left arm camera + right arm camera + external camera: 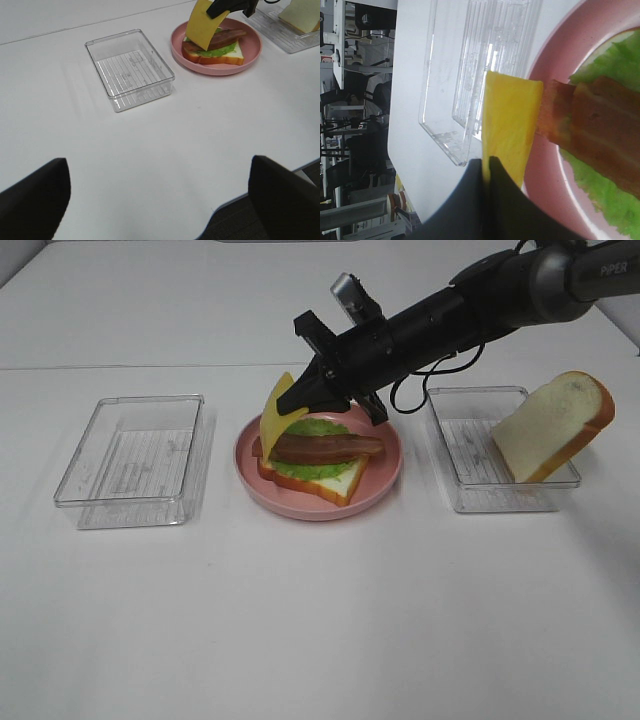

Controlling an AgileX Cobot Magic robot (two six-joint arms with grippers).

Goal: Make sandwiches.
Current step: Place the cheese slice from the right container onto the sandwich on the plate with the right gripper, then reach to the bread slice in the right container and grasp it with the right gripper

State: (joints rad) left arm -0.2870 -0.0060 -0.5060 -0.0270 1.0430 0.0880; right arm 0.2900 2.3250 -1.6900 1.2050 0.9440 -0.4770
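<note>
A half-built sandwich lies on the pink round plate: white bread with orange crust, green lettuce, and a reddish-brown bacon strip on top. It also shows in the left wrist view and the right wrist view. My right gripper is shut on a yellow cheese slice, held on edge just above the sandwich's left end; the cheese shows between the fingers. A second bread slice leans in the right clear tray. My left gripper is open and empty, near the table's front edge.
An empty clear plastic tray stands left of the plate, also in the left wrist view. Another clear tray stands right of the plate and holds the leaning bread. The right arm reaches across from the upper right.
</note>
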